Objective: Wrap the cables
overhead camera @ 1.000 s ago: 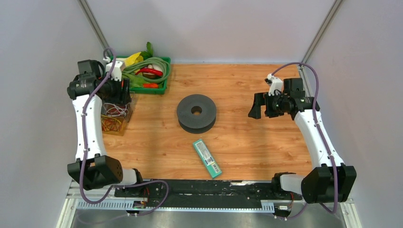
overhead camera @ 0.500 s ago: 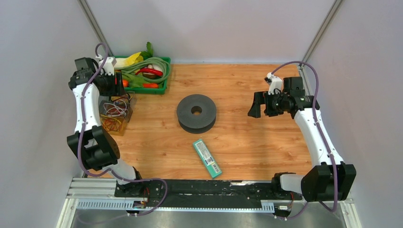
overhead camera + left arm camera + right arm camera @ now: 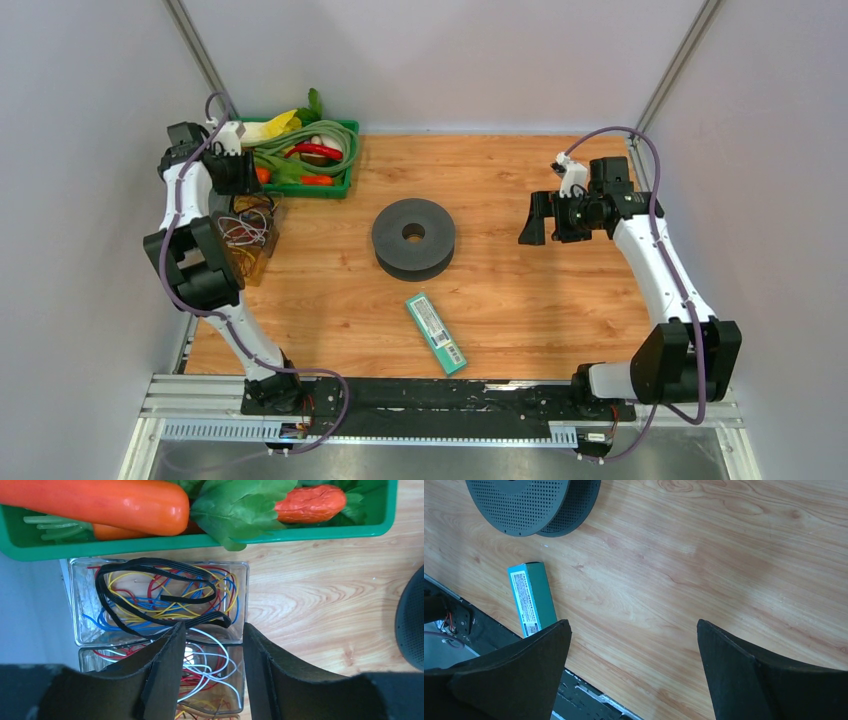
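The cables [image 3: 103, 591], thin black strands, lie looped in the clear box [image 3: 244, 602], in the compartment next to the green tray [image 3: 125, 544]. They rest on a tangle of red, yellow and blue wires [image 3: 150, 611], and one loop reaches the wall between this compartment and the next. The box stands at the left edge of the desk [image 3: 520, 300], touching or just beside the tray, which holds a carrot [image 3: 100, 502] and green leaves.

The left end effector [image 3: 214, 629] hangs over the box, pointing down. It is released: its fingers stand apart with nothing between them, and in the wrist view their tips lie over the wall between the two compartments, just beside the nearest black loop.

The right end effector [image 3: 630, 626] is over bare wood on the right side of the desk, well apart from the cables. It too is released, fingers spread wide and empty.

The dark grey spool [image 3: 390, 238] lies flat at mid-desk, between the two arms. A teal pack [image 3: 437, 333] lies near it, toward the arm bases.
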Motion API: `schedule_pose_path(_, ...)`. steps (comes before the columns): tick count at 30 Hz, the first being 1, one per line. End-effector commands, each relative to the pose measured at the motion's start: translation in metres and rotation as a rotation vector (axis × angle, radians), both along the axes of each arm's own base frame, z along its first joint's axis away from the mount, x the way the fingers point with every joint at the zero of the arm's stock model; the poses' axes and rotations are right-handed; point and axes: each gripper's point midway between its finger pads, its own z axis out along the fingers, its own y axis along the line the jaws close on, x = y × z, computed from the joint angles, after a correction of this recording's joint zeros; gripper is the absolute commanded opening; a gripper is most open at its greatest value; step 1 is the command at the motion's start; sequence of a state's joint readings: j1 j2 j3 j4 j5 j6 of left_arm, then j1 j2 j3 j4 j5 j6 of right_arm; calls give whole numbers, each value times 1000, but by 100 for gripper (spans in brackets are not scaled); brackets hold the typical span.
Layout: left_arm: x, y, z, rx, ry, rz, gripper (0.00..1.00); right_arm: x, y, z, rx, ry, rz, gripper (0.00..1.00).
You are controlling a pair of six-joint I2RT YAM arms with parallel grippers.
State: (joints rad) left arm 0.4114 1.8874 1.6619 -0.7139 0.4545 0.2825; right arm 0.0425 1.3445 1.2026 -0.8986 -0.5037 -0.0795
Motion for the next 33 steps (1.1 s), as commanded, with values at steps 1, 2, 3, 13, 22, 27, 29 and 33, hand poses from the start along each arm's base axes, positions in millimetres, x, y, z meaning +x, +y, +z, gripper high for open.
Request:
schedule_pose_path(1, 11, 11, 11, 82, -61, -78, 53, 7, 5, 7, 24, -15, 16, 100)
schedule_pose_path(2, 11, 12, 8, 111, -58, -120, 51, 7, 6, 6, 31, -6, 19, 100)
schedule_pose_path(3, 10, 13, 6, 127, -48, -146, 51, 6, 7, 6, 36, -2, 21, 100)
schedule_pose_path(13, -6, 16, -9, 261, 2, -369, 49, 6, 11, -2, 62, 31, 31, 100)
schedule_pose_path(22, -5, 12, -22, 365, 44, -482, 48, 8, 12, -2, 68, 36, 33, 100)
schedule_pose_path(27, 1, 8, -30, 425, 55, -527, 48, 7, 12, -2, 66, 38, 32, 100)
schedule_pose_path(29, 4, 8, -34, 447, 66, -546, 47, 7, 12, -2, 66, 39, 32, 100)
schedule_pose_path(33, 12, 8, -34, 465, 59, -544, 47, 7, 13, -2, 67, 39, 36, 100)
